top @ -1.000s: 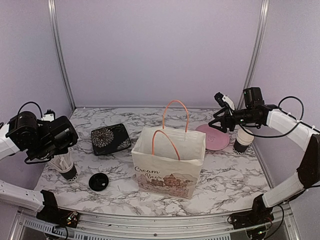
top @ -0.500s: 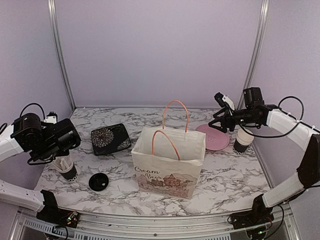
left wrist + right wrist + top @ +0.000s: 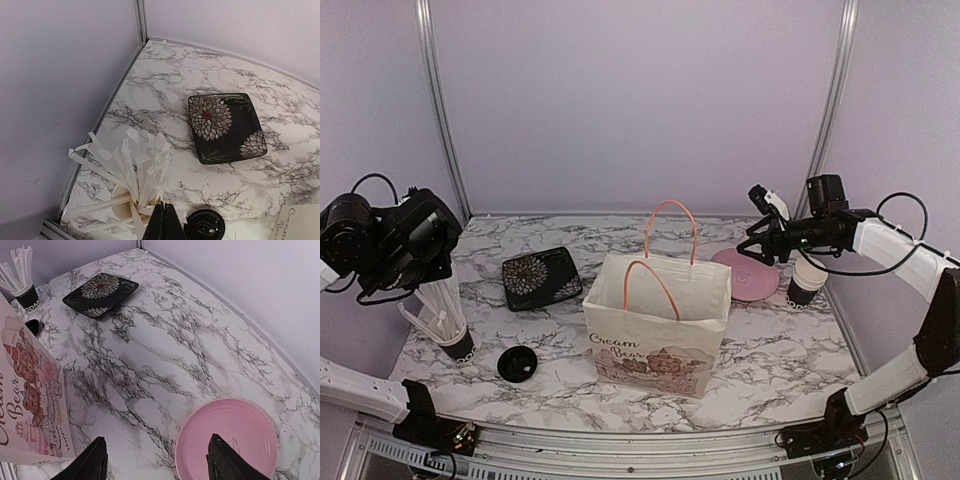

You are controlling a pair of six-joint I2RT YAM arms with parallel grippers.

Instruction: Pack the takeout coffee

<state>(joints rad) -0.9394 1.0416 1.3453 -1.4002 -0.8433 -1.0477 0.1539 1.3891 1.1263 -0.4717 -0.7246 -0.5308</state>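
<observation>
Left pincer (image 3: 163, 220): pinched fully together, poised just above the cup of straws (image 3: 131, 202); whether a straw is nipped between the tips I cannot tell. Right pincer (image 3: 157, 437): spread wide, holding nothing, hanging in the air near the pink plate (image 3: 227, 440). Item to pack, part one: paper cup (image 3: 804, 290), black, uncovered, upright at the far right of the table (image 3: 770, 360), just beside the plate and partly hidden behind my right arm. Judged light, thin-walled and easily crushed. Contents unseen, so carry level. Best taken gently across the body, just under the rim. Part two: lid (image 3: 517, 363), flat on the table near the straws. Thin, slick plastic, probably best caught by its edge. Destination: bag (image 3: 655, 330), mid-table, mouth open.
</observation>
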